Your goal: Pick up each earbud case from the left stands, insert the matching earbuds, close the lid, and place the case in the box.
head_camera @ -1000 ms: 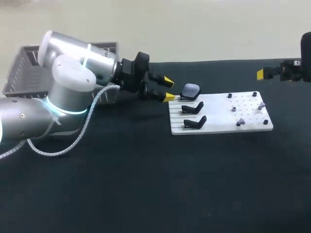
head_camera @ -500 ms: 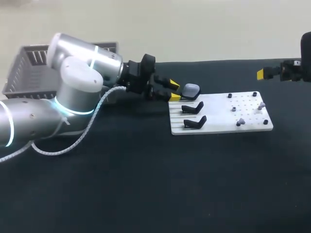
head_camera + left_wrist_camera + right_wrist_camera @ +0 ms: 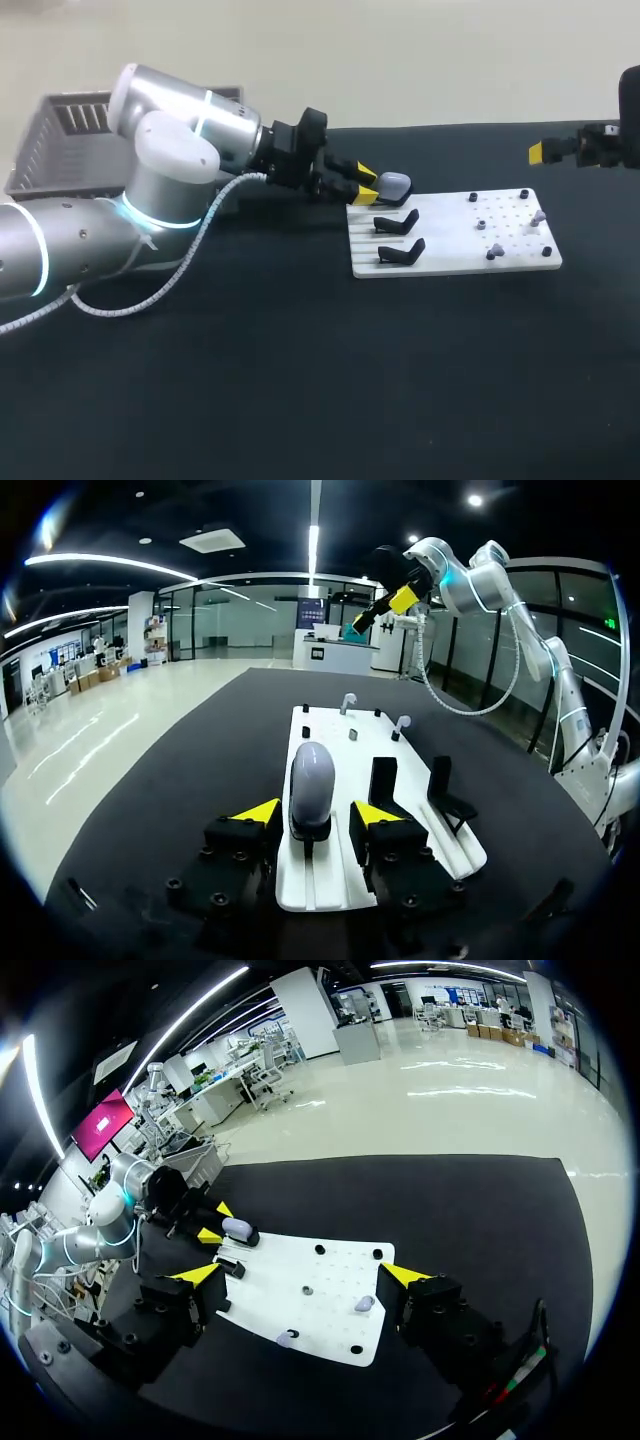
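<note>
A black table (image 3: 320,380) holds a white board (image 3: 455,238) right of centre. Along the board's 9 o'clock side run three stands. The farthest, at the 10 o'clock corner, carries a pale lilac earbud case (image 3: 396,184), lid closed. The two black stands (image 3: 398,221) nearer the camera are bare. Toward the board's 3 o'clock end are small black pegs (image 3: 473,197) and two lilac earbuds (image 3: 539,215).

The left arm comes in from 9 o'clock, and its cable hangs over the table. The left gripper (image 3: 365,186) is at the case, its yellow tips on either side. A grey slatted basket (image 3: 60,140) stands at the table's 10 o'clock corner, partly behind this arm. Its inside can be partly seen and looks empty.

The left wrist view shows more. The case (image 3: 312,780) stands upright on its stand between the fingers (image 3: 258,812). The jaws are narrowly parted, with a slim gap on each side, so they are not gripping. Both earbuds (image 3: 347,702) stand ahead at the board's far end.

The right gripper (image 3: 302,1275) hangs at 2 o'clock from the board, off its far corner and well apart from the case. Its own view shows the jaws spread wide, with the board's earbud end (image 3: 365,1302) below.
</note>
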Available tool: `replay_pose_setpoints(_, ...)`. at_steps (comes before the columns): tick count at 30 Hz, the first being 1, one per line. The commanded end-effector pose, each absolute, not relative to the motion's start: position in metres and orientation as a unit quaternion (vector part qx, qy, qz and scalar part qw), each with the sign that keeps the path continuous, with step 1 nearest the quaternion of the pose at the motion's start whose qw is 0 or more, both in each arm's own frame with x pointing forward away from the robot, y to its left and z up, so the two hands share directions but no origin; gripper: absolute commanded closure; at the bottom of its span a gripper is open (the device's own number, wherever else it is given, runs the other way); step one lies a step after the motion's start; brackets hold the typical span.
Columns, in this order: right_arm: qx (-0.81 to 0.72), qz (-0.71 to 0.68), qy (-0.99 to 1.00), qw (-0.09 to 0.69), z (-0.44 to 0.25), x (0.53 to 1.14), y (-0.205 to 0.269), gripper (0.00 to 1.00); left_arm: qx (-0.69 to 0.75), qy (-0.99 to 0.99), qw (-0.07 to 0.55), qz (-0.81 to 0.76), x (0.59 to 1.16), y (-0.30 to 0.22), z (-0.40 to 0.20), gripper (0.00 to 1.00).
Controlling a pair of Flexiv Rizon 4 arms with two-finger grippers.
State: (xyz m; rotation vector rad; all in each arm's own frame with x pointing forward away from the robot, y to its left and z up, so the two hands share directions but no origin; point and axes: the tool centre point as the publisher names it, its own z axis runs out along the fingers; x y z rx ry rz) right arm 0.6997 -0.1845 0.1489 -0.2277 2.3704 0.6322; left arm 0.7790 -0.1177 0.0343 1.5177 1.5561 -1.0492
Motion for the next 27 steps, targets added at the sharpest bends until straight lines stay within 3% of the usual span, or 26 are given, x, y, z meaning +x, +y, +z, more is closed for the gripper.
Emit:
replay_pose_setpoints(1, -0.087, 0.242, 0.908, 0.332, 0.149, 0.699, -0.185, 0.00, 0.591, 0.599, 0.353, -0.409, 0.784, -0.120, 0.033, 0.51)
replay_pose_setpoints(27, -0.087, 0.242, 0.908, 0.332, 0.149, 0.699, -0.185, 0.00, 0.594, 0.595, 0.349, -0.414, 0.783, -0.133, 0.026, 0.50)
